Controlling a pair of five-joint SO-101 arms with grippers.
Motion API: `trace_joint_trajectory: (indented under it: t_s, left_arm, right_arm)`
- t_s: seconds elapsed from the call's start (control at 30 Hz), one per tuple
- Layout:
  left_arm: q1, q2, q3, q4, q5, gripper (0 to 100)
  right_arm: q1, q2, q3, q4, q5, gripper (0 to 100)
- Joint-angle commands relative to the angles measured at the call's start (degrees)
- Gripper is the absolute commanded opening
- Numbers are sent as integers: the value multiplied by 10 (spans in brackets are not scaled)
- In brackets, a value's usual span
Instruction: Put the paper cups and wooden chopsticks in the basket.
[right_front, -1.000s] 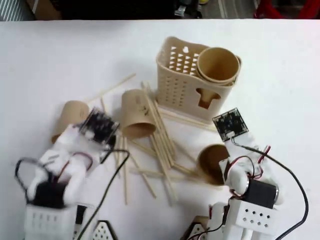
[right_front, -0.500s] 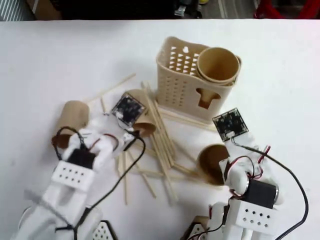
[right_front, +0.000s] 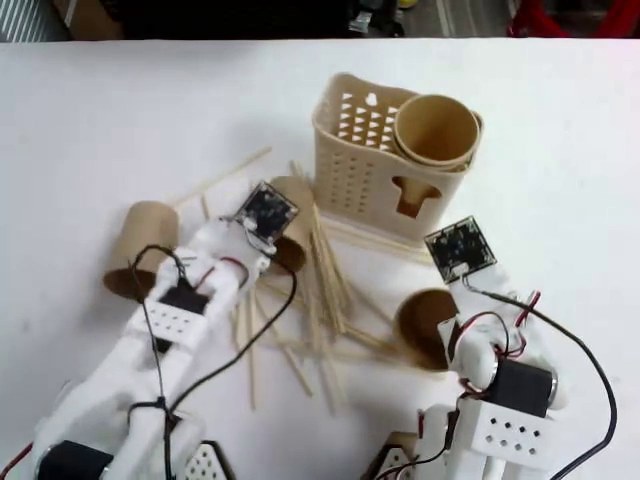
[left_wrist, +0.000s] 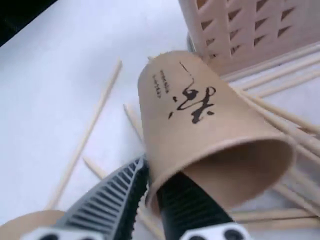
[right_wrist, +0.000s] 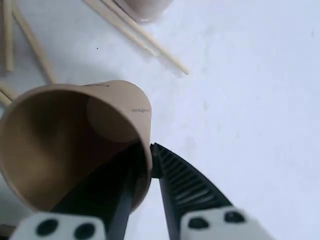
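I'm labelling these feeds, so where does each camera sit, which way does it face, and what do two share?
High view: fixed above the table, looking down on basket, chopsticks, left arm and right arm.
Left wrist view: on the left wrist, looking along the left gripper, shut on a tipped cup by the basket.
Right wrist view: on the right wrist, looking along the right gripper, shut on a second cup.
Shared: high and left wrist views both show the tipped cup and basket.
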Motion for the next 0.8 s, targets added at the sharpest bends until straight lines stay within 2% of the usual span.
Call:
trace_joint_trajectory:
  t_s: [0.0,0.4,0.53,0.77]
  left_arm:
    - [-14,-17,13,-13,6,23]
    - [-43,-218,120,-11,7,23]
    - [-41,-271,151,-11,7,23]
    - [-44,-296,164,-11,5,23]
  right_arm:
    - [-29,-6,-52,34,16,19]
    - [-176,0,-329,189,19,19]
    - [-179,23,-399,190,14,19]
    - [-182,189,-582,183,-69,19]
